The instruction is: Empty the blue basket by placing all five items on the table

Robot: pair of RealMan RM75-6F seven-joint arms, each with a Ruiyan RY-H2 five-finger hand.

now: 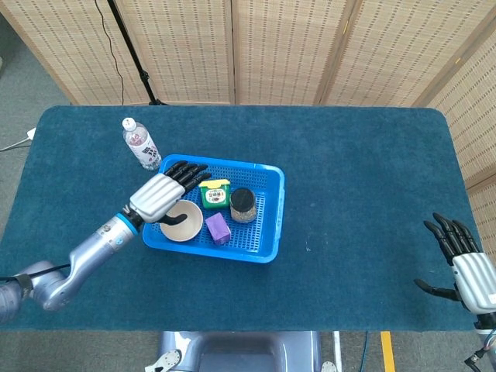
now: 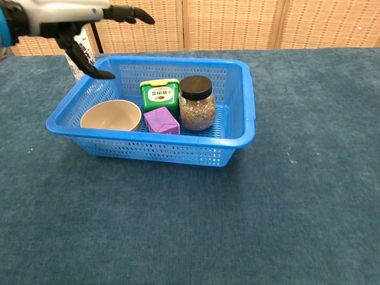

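The blue basket (image 1: 267,203) (image 2: 244,113) sits left of the table's middle. Inside it are a cream bowl (image 1: 188,229) (image 2: 111,115), a green box (image 1: 215,193) (image 2: 160,95), a purple block (image 1: 218,228) (image 2: 161,120) and a black-lidded jar (image 1: 242,204) (image 2: 196,103). A water bottle (image 1: 140,145) (image 2: 77,57) stands upright on the table behind the basket's far left corner. My left hand (image 1: 163,195) (image 2: 71,18) hovers open over the basket's left end, above the bowl, holding nothing. My right hand (image 1: 463,267) is open at the table's near right edge.
Wicker screens stand behind the table. A dark stand pole (image 1: 130,48) rises at the back left. Teal cloth (image 1: 364,178) stretches between the basket and my right hand.
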